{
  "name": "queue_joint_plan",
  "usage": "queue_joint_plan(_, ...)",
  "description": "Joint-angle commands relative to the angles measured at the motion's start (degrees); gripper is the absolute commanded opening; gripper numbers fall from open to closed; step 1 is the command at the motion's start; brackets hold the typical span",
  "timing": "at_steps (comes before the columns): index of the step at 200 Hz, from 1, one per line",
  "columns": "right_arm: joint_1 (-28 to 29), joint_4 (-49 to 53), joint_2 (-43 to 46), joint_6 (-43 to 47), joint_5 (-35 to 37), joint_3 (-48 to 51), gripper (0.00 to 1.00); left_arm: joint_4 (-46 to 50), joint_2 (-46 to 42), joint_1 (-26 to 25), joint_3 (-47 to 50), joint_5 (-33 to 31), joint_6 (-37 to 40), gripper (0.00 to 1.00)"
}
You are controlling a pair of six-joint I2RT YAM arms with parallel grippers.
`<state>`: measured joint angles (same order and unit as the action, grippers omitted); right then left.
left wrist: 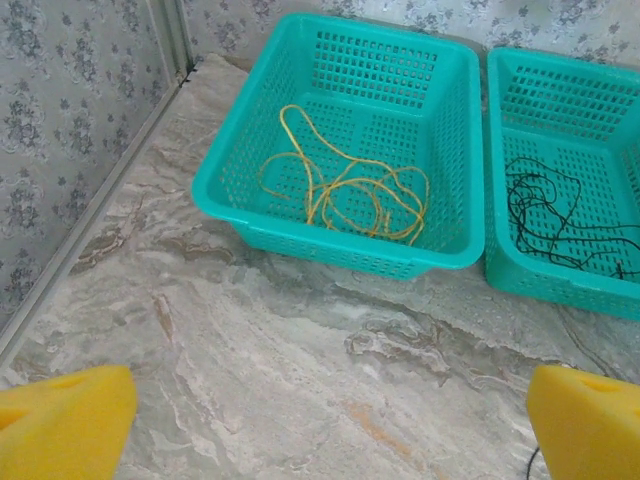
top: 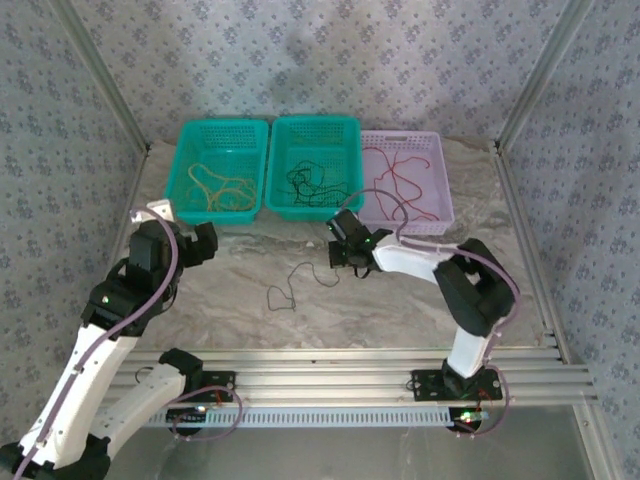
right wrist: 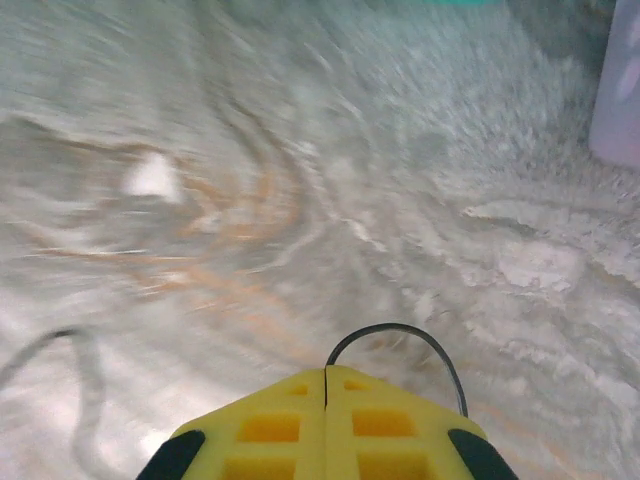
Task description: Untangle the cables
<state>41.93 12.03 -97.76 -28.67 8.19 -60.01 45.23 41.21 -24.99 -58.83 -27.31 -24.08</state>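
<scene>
A loose black cable (top: 288,290) lies in thin loops on the marble table (top: 240,300), and its right end runs up to my right gripper (top: 341,262). In the right wrist view that gripper (right wrist: 326,372) is shut on the black cable (right wrist: 400,332), which arcs out from between the yellow fingers (right wrist: 270,420). A yellow cable (left wrist: 345,190) lies in the left teal basket (left wrist: 230,195). More black cable (left wrist: 560,220) lies in the middle teal basket (top: 315,125). Red cable (top: 395,180) lies in the lilac basket (top: 440,215). My left gripper (left wrist: 325,412) is open over bare table, near the left basket.
The three baskets stand side by side along the back of the table. Patterned walls and metal frame posts (top: 95,70) close in both sides. An aluminium rail (top: 330,370) runs along the near edge.
</scene>
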Motion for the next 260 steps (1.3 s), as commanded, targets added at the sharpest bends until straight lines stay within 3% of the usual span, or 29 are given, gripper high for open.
queue_joint_plan(1, 0.81, 1.27, 8.82, 1.50, 1.42, -3.03, 0.00, -0.28, -1.10, 0.73, 0.38, -1.04, 0.52, 1.00)
queue_joint_plan(32, 0.62, 4.52, 14.60, 4.06, 0.57, -7.81, 0.00, -0.34, -1.12, 1.26, 0.73, -0.47, 0.43, 1.00)
queue_joint_plan(78, 0.67, 10.29, 13.80, 9.59, -6.57, -26.39, 0.00, -0.62, -0.95, 2.21, 1.08, 0.57, 0.34, 1.00)
queue_joint_plan(113, 0.05, 18.25, 7.70, 13.86, -10.66, -46.73, 0.00, -0.64, -0.52, 2.58, 1.24, 1.36, 0.30, 1.00)
queue_joint_plan(158, -1.25, 32.28, -6.44, 15.54, -18.30, -82.63, 0.00, -0.46, -0.02, 2.76, 1.26, 1.38, 0.43, 1.00)
queue_joint_plan(181, -3.26, 34.39, -12.87, 13.67, -21.91, -97.32, 0.00, -0.44, 0.11, 2.85, 1.35, 1.56, 0.47, 1.00)
queue_joint_plan(227, -16.16, 18.91, -17.71, -2.21, -38.75, -94.80, 0.00, -0.48, 0.71, 3.02, 1.35, 1.77, 0.59, 1.00)
queue_joint_plan(260, -20.69, 18.21, -29.01, -2.69, -41.48, -95.97, 0.00, -0.65, 1.24, 3.62, 1.35, 2.25, 0.78, 1.00)
